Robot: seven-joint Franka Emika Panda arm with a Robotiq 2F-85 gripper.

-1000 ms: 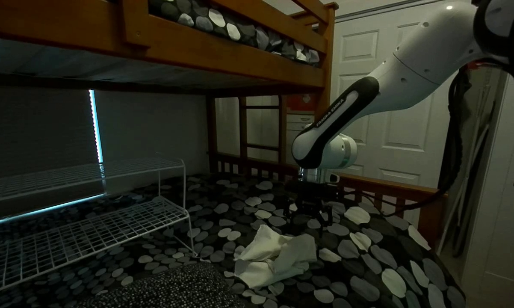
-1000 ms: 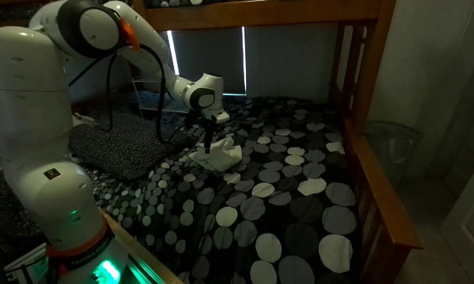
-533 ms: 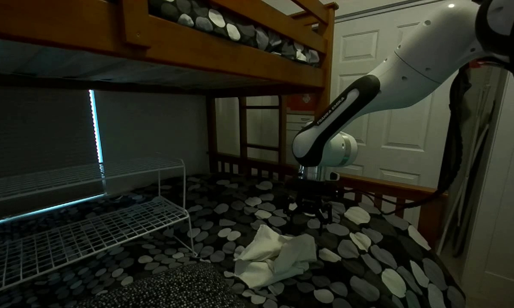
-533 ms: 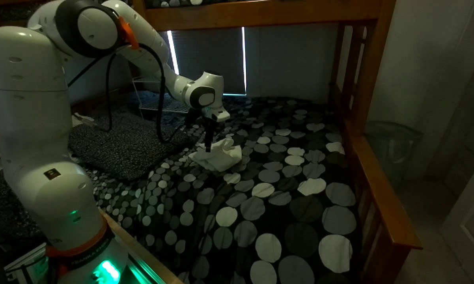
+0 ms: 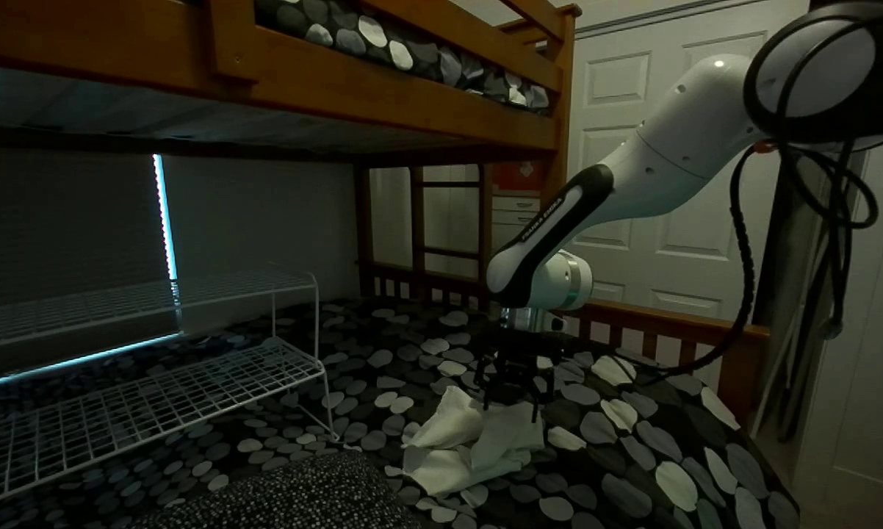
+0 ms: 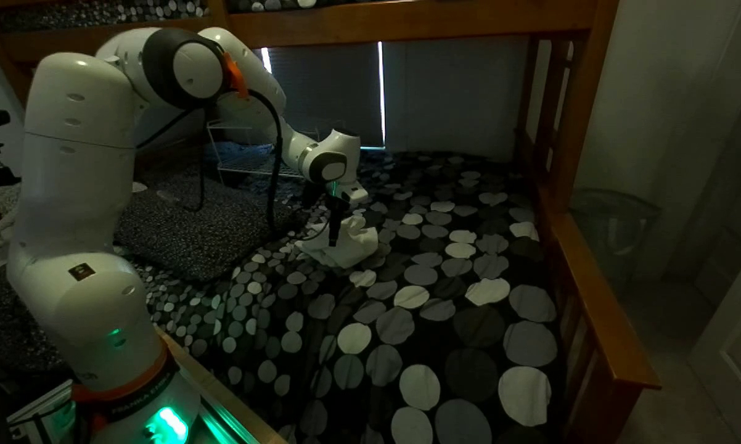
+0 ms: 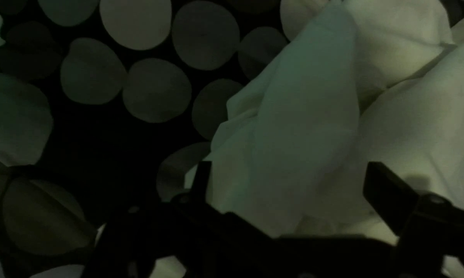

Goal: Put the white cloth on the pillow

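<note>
The white cloth (image 5: 456, 448) lies crumpled on the spotted bedspread, also seen in an exterior view (image 6: 359, 245). The dark speckled pillow (image 5: 287, 496) lies beside it, and an exterior view shows more of it (image 6: 185, 228). My gripper (image 5: 511, 413) points down at the cloth's edge, with its fingertips low over or against it; contact cannot be told. It overlaps the cloth in an exterior view (image 6: 333, 244). In the wrist view the gripper (image 7: 288, 166) is open, its fingers wide apart with the cloth (image 7: 305, 116) beneath and between them. The pillow is out of the wrist view.
A white wire shelf (image 5: 155, 408) stands on the bed near the pillow. The upper bunk (image 5: 412, 103) hangs over the bed. A wooden footboard rail (image 6: 598, 308) runs along one bed end. A black cable (image 6: 276, 166) hangs from the arm.
The arm has shifted and lowered. The gripper has come down over the cloth's edge. The cloth and pillow have not moved.
</note>
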